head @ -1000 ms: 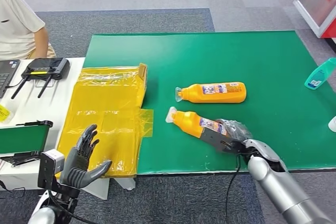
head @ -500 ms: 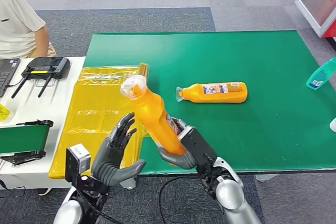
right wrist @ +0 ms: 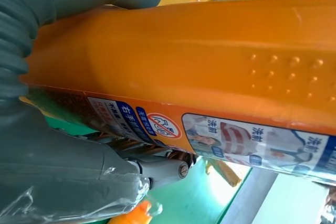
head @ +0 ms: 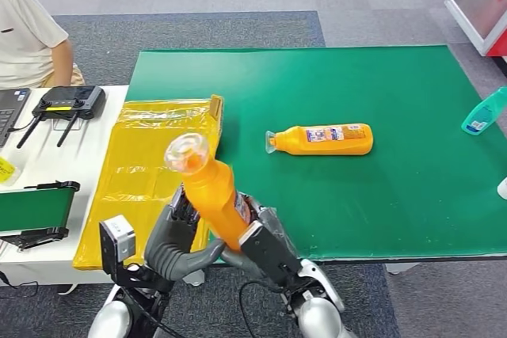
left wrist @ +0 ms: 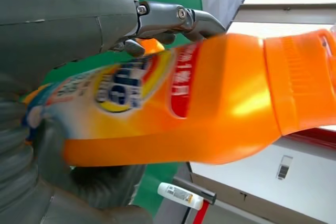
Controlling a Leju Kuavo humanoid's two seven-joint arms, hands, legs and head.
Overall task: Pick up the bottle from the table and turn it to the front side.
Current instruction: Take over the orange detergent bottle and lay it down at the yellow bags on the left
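both hands (head: 179, 235) (head: 263, 243) hold the orange bottle (head: 212, 191) tilted above the table (head: 383, 85) edge.

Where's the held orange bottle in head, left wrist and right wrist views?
Head view: held orange bottle low centre, cap end up, between left hand and right hand.
Left wrist view: it spans the picture, logo label facing the camera, cap end toward the right edge.
Right wrist view: it spans the upper picture, with a printed label strip along it.
Shared landmark: the green table mat, glimpsed behind the bottle in both wrist views.
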